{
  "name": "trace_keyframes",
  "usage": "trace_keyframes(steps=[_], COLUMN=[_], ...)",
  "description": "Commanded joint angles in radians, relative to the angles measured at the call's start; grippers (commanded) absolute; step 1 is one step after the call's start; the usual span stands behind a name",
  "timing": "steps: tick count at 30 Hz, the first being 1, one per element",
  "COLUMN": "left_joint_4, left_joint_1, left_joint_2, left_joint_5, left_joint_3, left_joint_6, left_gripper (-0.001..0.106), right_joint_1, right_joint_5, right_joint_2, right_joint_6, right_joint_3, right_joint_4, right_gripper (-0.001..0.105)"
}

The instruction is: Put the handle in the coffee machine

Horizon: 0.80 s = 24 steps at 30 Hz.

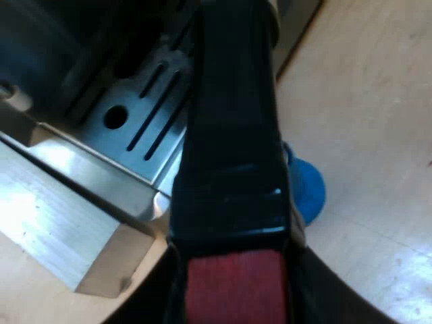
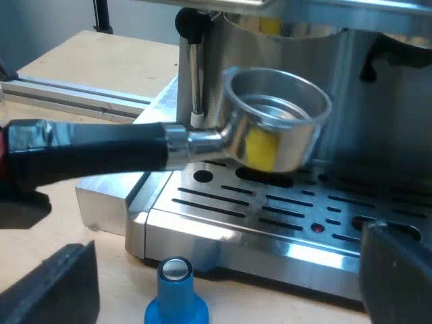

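Left gripper (image 1: 236, 290): fingers clamped on the holder's handle (image 1: 233, 135) at the red end (image 1: 236, 290). Gripping that far out probably keeps the arm clear of the machine (image 2: 378, 101) and gives leverage for the locking twist.

Holder (image 2: 270, 128) is in the air, not locked in. The basket is open side up and roughly level, over the drip tray (image 2: 270, 209) near the tray corner by the steam wand (image 2: 194, 74). It isn't touching the tray. It sits below the machine's head, so it looks lined up to go upward. The handle sticks out past the tray's side edge, away from the machine.

Right gripper (image 2: 223, 277): fingers wide apart, holding nothing. It is low, off the tray's outer edge and facing the machine's front, likely parked there to stay clear and keep the basket in sight.

Blue tamper (image 2: 175, 297) stands upright on the table (image 1: 364, 101), just beside the tray's outer edge and between the right fingers (image 2: 54, 283). It isn't touched and isn't needed for this step.

Step in hand (judgement): approach, insertion not done. Next the basket has to go up into the head, then the handle swings round to lock.

Risks: the basket rim hitting the head off-centre, or the handle slipping in the grip while twisting.
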<state>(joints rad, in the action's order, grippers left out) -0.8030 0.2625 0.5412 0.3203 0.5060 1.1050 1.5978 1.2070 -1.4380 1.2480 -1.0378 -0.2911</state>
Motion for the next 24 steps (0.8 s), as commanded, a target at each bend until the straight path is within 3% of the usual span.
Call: trace_keyframes(steps=[1, 10, 14, 24], left_joint_4=[0.075, 0.128, 0.129, 0.128], left_joint_1=[-0.043, -0.104, -0.129, -0.133], left_joint_2=[0.005, 0.011, 0.011, 0.011], left_joint_5=[0.015, 0.038, 0.090, 0.079], left_joint_3=[-0.004, -0.012, -0.012, -0.012], left_joint_6=[0.005, -0.009, 0.025, 0.038], left_gripper=[0.000, 0.000, 0.000, 0.000], right_joint_1=[0.000, -0.004, -0.004, -0.004], right_joint_5=[0.023, 0.023, 0.023, 0.020], right_joint_2=[0.000, 0.000, 0.000, 0.000], right_joint_6=[0.003, 0.011, 0.011, 0.011], right_joint_3=[0.023, 0.061, 0.061, 0.061], right_joint_4=[0.046, 0.108, 0.114, 0.114], right_gripper=[0.078, 0.078, 0.078, 0.078])
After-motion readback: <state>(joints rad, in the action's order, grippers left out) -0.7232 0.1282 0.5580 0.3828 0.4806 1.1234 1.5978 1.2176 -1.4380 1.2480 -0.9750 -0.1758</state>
